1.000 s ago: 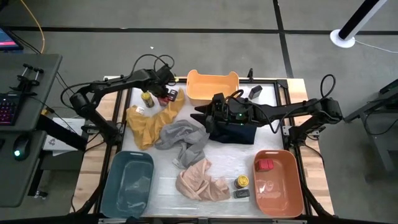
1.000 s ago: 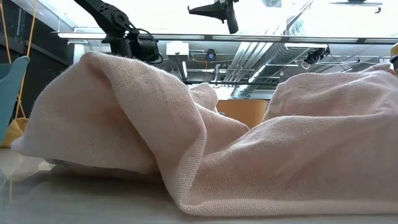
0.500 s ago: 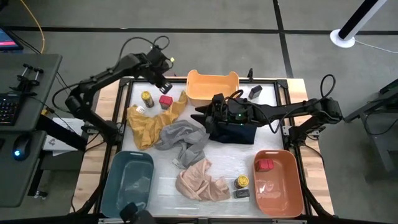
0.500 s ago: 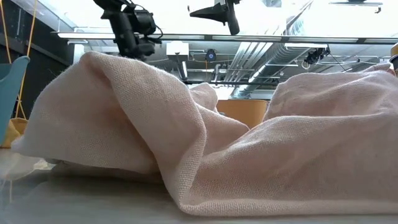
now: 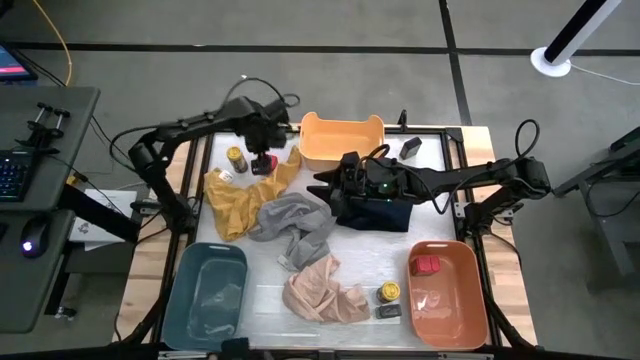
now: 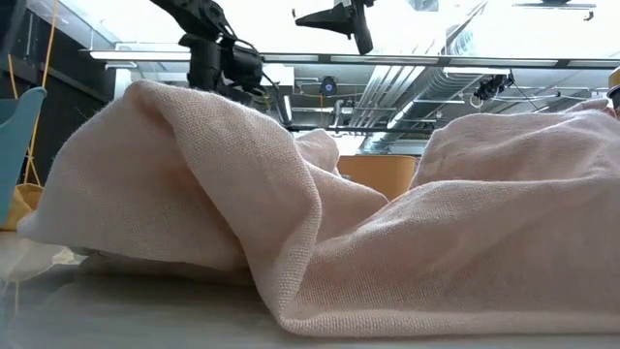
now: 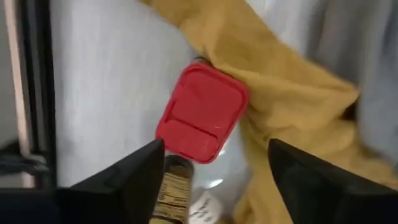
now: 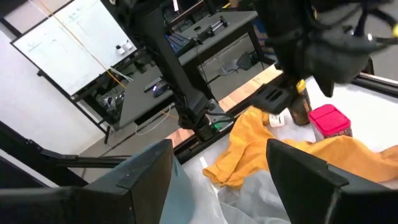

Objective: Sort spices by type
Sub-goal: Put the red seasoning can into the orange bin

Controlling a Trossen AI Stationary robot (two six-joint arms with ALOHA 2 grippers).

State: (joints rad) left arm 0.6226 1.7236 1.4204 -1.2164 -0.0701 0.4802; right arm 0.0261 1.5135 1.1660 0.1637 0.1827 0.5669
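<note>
A red tin [image 7: 202, 112] stands on the table at the far left, its edge against a yellow cloth [image 5: 240, 195]. Next to it is a yellow-lidded jar [image 5: 236, 158]. My left gripper [image 5: 264, 150] hovers open above the red tin, one finger to each side and apart from it. My right gripper [image 5: 322, 185] waits open mid-table over a dark blue cloth [image 5: 375, 212]. A second red tin [image 5: 428, 265] lies in the salmon bin [image 5: 475, 300]. Beside that bin stand a yellow-lidded jar [image 5: 389, 292] and a dark tin [image 5: 388, 311]. Another dark tin [image 5: 411, 148] sits at the far right.
An orange bin [image 5: 342, 150] stands at the far edge and a blue bin [image 5: 208, 290] at the near left. A grey cloth [image 5: 295, 220] and a pink cloth [image 5: 320, 290] lie mid-table. The pink cloth [image 6: 291, 213] fills the low view.
My left gripper has risen and swung toward the far edge, leaving the red tin standing on the table by the jar. It has then come back down over the tin.
</note>
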